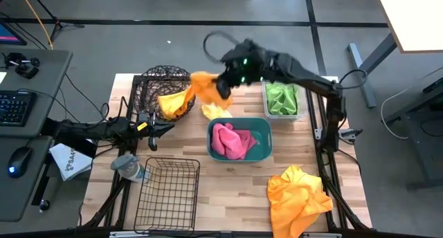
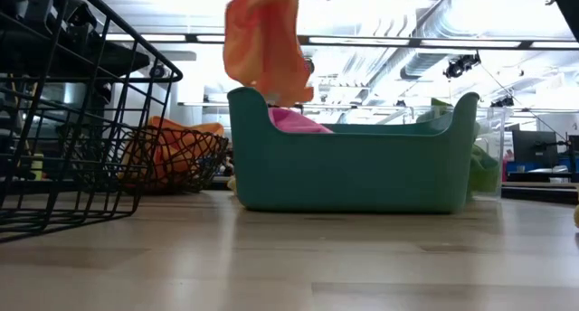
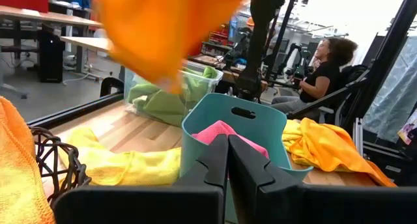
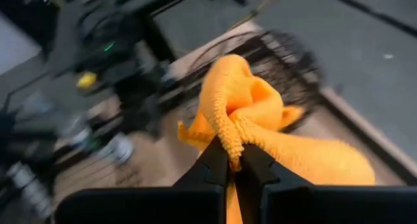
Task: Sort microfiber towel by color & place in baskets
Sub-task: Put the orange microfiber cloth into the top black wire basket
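Towels in four colours are spread over my table, and one orange towel point(image 1: 204, 86) hangs from my right claw point(image 1: 225, 82) in the upper middle of the overhead frame, just right of the round wire basket point(image 1: 156, 82). My right claw is pinched fully closed on a bunched fold of that cloth point(image 4: 244, 129), and the rest of it drapes down toward the basket rim. In the table-level picture the same cloth point(image 2: 262, 44) dangles in the upper middle, above the back edge of the teal tub point(image 2: 353, 171). Another orange towel point(image 1: 176, 103) already lies inside the round basket, spilling over its right side. A yellow towel point(image 1: 216, 112) sits on the wood between the round basket and the tub. The tub, in the centre of the overhead frame, holds a pink towel point(image 1: 228, 141). The clear bin point(image 1: 299, 113) at upper right holds green towels point(image 1: 280, 98). A further orange-yellow towel point(image 1: 297, 196) lies crumpled at the lower right of the table. The rectangular black wire basket point(image 1: 166, 193) stands at lower left with nothing showing inside it. My left claw point(image 1: 163, 127) rests low at the left, just below the round basket, its two fingers point(image 3: 218, 162) closed together on nothing. A seated person point(image 3: 326, 71) shows in the room beyond the table.
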Controlling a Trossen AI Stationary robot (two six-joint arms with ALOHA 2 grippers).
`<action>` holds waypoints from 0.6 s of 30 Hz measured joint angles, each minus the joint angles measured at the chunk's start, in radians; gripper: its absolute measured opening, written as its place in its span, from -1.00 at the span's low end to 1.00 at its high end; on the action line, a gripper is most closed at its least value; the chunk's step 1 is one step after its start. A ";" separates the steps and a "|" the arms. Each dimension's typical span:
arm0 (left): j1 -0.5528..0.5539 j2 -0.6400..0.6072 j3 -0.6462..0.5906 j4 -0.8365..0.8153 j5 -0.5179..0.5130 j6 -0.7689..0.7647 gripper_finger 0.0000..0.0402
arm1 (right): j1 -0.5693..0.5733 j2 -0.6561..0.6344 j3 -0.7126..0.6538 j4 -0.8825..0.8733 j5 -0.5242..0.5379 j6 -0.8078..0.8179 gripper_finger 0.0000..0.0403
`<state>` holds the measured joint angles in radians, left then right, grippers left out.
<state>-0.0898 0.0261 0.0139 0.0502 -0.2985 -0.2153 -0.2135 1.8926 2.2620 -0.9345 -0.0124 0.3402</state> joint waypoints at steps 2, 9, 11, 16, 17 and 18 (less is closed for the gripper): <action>0.000 0.000 0.000 0.000 0.000 0.000 -1.00 | 0.061 0.009 -0.002 -0.006 0.000 0.002 -0.99; 0.000 0.000 0.000 0.000 0.000 0.000 -1.00 | 0.195 0.063 -0.003 0.126 0.091 0.072 -1.00; 0.000 0.000 0.000 -0.001 0.000 0.000 -1.00 | 0.191 0.069 -0.003 0.224 0.104 0.059 -1.00; 0.000 0.001 0.000 0.002 0.001 0.000 -1.00 | 0.147 0.128 -0.002 0.550 0.123 -0.004 -1.00; 0.000 0.001 0.000 -0.001 0.001 0.000 -1.00 | 0.133 0.145 -0.003 0.619 0.114 -0.006 -1.00; 0.000 0.002 0.000 -0.001 0.001 0.000 -1.00 | 0.121 0.164 -0.002 0.699 0.104 -0.005 -1.00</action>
<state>-0.0898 0.0286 0.0139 0.0492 -0.2980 -0.2150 -0.0925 2.0569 2.2597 -0.2358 0.0918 0.3348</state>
